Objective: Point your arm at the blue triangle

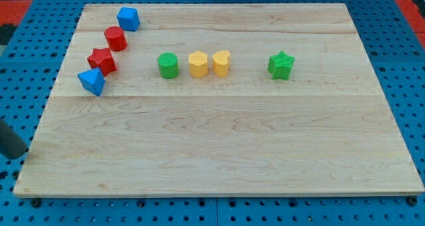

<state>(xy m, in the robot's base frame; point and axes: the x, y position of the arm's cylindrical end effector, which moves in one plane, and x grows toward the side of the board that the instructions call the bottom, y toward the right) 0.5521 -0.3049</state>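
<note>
The blue triangle [91,82] lies near the board's left edge, touching the red star [102,60] just above and to its right. A dark rod shows at the view's left edge, and my tip [20,152] is just off the wooden board's left side. The tip is well below and to the left of the blue triangle and touches no block.
A red cylinder [115,38] and a blue cube-like block [128,18] continue the line up from the red star. A green cylinder [168,65], yellow hexagon [198,64], yellow heart [221,63] and green star [281,65] form a row across the middle. The wooden board [219,153] rests on blue pegboard.
</note>
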